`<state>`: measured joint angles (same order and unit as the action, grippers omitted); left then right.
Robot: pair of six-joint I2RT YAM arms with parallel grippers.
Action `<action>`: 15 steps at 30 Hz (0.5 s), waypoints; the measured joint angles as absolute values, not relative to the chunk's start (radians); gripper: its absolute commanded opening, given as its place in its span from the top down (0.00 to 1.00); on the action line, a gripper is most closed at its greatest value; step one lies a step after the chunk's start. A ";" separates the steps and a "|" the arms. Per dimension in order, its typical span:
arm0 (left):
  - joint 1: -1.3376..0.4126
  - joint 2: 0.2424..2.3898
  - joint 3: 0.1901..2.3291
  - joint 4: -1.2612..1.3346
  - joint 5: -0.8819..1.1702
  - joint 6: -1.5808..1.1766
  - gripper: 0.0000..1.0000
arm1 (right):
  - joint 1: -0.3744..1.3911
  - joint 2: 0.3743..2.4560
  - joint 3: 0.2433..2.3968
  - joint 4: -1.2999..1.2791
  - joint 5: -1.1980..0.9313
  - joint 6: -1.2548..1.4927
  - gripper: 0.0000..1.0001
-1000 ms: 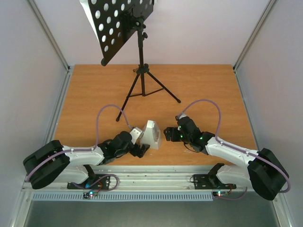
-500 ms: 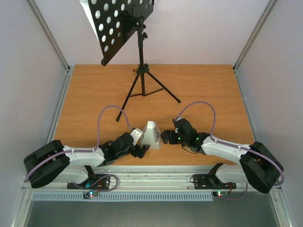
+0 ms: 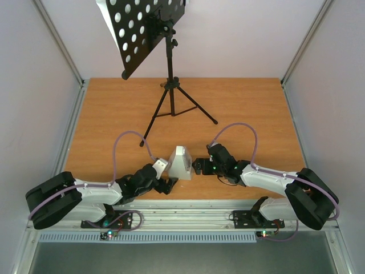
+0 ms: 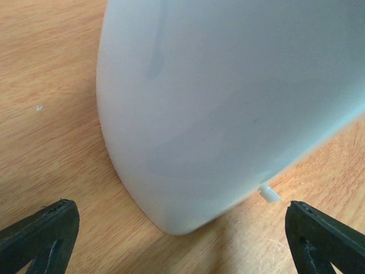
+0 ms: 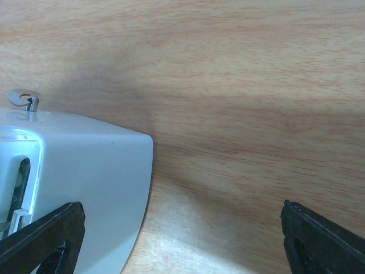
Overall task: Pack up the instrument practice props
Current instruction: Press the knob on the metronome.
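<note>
Both pairs of jaws stand spread wide, holding nothing. The left gripper (image 4: 182, 245) faces the white metronome's (image 4: 228, 97) smooth side, its fingers clear of it. The right gripper (image 5: 182, 245) has closed in from the right since a second ago, so the metronome's corner now sits by its left finger. The metronome (image 3: 181, 162) stands unmoved between the grippers near the wooden table's (image 3: 256, 103) front edge. The black tripod music stand (image 3: 169, 68) stands at the far edge.

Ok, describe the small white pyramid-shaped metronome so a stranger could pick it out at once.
Start at the orange-brown wooden table with the tall black tripod music stand toward its far side. Near the front edge, between the left gripper and the right gripper, stands the small white pyramid-shaped metronome. It is the only white, tapering box there.
</note>
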<state>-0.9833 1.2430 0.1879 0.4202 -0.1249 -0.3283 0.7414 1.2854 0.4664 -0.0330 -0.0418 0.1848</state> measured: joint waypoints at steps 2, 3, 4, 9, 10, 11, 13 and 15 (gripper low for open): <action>-0.984 1.239 0.184 0.431 -0.125 -0.329 0.01 | 0.742 1.286 0.466 -0.032 -0.042 0.186 0.05; -0.984 1.238 0.182 0.436 -0.125 -0.329 0.01 | 0.742 1.286 0.466 -0.032 -0.042 0.186 0.05; -0.984 1.238 0.181 0.441 -0.125 -0.329 0.01 | 0.742 1.287 0.466 -0.031 -0.042 0.186 0.05; -0.997 1.239 0.181 0.467 -0.140 -0.330 0.01 | 0.742 1.291 0.466 -0.030 -0.042 0.186 0.05; -1.000 1.241 0.181 0.472 -0.144 -0.330 0.01 | 0.742 1.292 0.466 -0.030 -0.041 0.186 0.05; -1.003 1.245 0.181 0.479 -0.148 -0.331 0.01 | 0.742 1.293 0.466 -0.030 -0.041 0.186 0.05; -1.015 1.256 0.181 0.485 -0.160 -0.333 0.01 | 0.742 1.296 0.466 -0.030 -0.041 0.186 0.05; -1.021 1.262 0.182 0.487 -0.167 -0.333 0.00 | 0.742 1.297 0.466 -0.030 -0.041 0.186 0.05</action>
